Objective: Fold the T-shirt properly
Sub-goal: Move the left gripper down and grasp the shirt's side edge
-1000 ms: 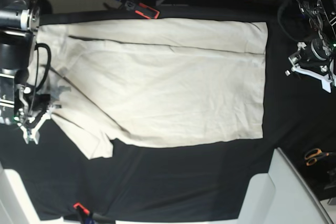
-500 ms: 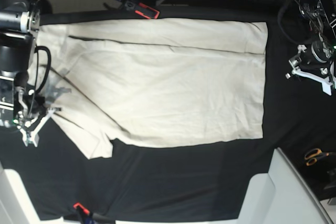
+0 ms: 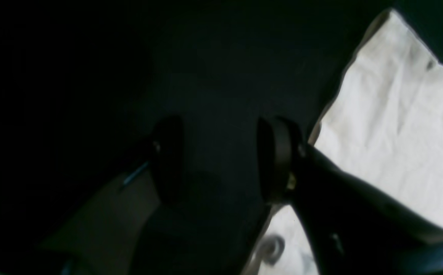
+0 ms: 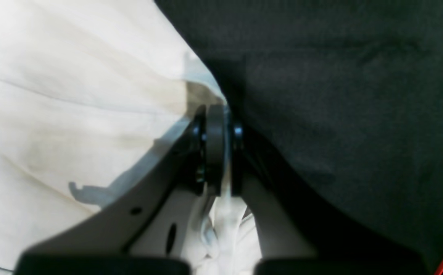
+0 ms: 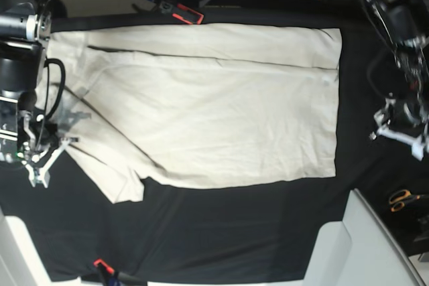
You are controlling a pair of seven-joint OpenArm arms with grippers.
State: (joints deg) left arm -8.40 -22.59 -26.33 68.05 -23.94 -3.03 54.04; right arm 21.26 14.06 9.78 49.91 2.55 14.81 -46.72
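T-shirt (image 5: 201, 102) flat on bench, top edge folded. Right tool (image 4: 217, 152) just clamped onto sleeve-side edge; grasp secured, lift pending. Left tool (image 3: 221, 160) moved nearer hem, half-spread, empty.

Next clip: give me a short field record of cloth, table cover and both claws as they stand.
cloth: T-shirt spread flat, one long side folded in
cover: black tablecloth under it
right claw: shut on the T-shirt's edge, cloth bunched between its fingers
left claw: open, empty, over bare tablecloth beside the shirt's edge
right side: scissors on the tablecloth
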